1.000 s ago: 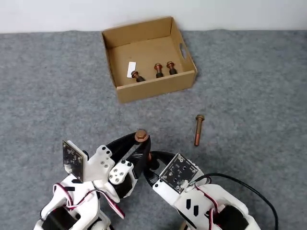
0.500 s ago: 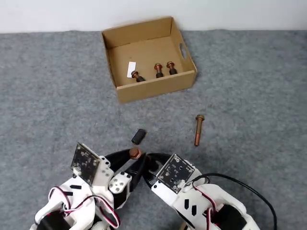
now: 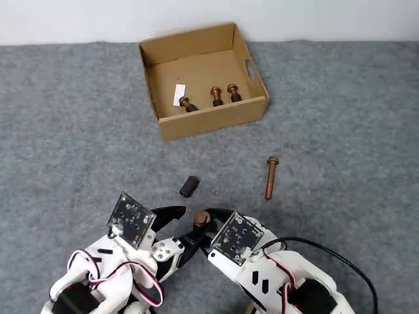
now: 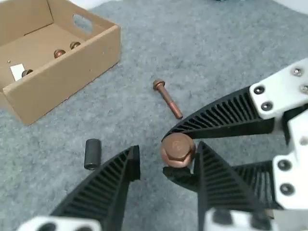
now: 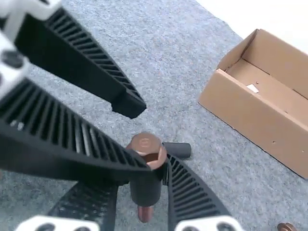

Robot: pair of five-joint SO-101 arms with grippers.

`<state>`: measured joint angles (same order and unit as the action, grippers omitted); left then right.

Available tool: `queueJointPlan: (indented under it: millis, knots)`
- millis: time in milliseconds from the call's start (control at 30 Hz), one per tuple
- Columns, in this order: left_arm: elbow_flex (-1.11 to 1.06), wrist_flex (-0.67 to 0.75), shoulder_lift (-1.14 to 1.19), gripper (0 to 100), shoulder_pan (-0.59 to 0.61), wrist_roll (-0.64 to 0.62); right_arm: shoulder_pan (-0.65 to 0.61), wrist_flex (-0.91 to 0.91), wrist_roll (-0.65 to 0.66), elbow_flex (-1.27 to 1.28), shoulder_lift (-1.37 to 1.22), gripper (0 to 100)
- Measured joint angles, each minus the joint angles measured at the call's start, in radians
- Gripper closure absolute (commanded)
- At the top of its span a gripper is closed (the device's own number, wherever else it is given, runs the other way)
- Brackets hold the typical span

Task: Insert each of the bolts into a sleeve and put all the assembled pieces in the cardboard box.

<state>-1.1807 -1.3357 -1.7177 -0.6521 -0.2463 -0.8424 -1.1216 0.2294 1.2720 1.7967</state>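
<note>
A copper bolt [image 3: 201,219] with a black sleeve [image 5: 147,190] on its shank stands upright in my right gripper [image 3: 203,227], which is shut on it. My left gripper [image 3: 183,226] is open beside it, one finger [image 4: 216,187] close to the bolt head [image 4: 178,150] and not gripping it. A loose black sleeve [image 3: 189,186] lies on the carpet just beyond both grippers. A bare bolt [image 3: 271,176] lies to the right. The cardboard box [image 3: 209,121] at the back holds three assembled pieces [image 3: 216,95].
Grey carpet [image 3: 340,131] covers the table. A white label [image 3: 179,95] lies in the box. The open-topped box has a hand slot in its right wall [image 3: 249,69]. Both arm bodies crowd the near edge.
The left gripper carried the bolt back toward the arms, uncovering the loose sleeve, then opened. The right gripper now holds the bolt.
</note>
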Motion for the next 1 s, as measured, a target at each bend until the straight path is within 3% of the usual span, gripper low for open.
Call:
queueJointPlan:
  millis: [233,433,633,800,1000]
  knots:
    - [0.181,-0.02,0.158,79,-0.008,-0.055,0.002,0.002,0.003,-0.003,0.003,99.1]
    - [0.322,-0.02,0.189,80,0.052,-0.084,0.13,0.002,0.002,-0.005,0.003,99.1]
    - [0.331,-0.02,0.189,100,0.325,-0.08,0.292,0.002,-0.176,-0.005,0.003,99.1]
    - [0.178,-0.005,0.189,100,0.583,0.008,0.382,0.002,-0.285,-0.029,-0.068,99.1]
    - [-0.092,0.181,0.19,100,0.763,0.083,0.405,0.043,-0.362,-0.209,-0.336,99.1]
